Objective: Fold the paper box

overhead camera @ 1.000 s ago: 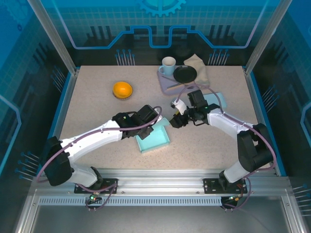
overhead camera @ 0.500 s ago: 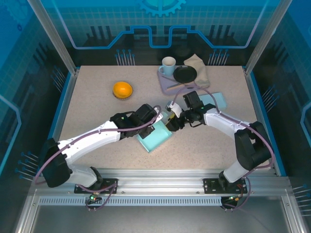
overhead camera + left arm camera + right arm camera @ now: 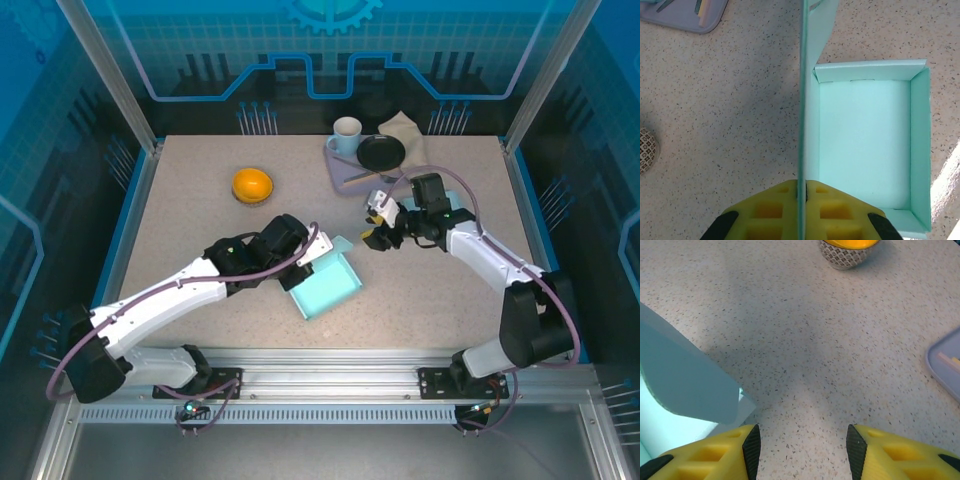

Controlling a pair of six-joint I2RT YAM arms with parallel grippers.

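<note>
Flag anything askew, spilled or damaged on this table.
Only the mint-green paper box stands out: it sits skewed on the speckled table, one side flap upright, pinched in the left hand. Nothing looks spilled or torn.

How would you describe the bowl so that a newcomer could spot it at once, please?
Look at the far left part of the table. The bowl stands alone there, left of the tray. It is round and orange inside, with a patterned outside.

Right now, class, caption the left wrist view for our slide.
Left pincer shut on a tall side flap of the paper box, open tray on the speckled table.
</note>
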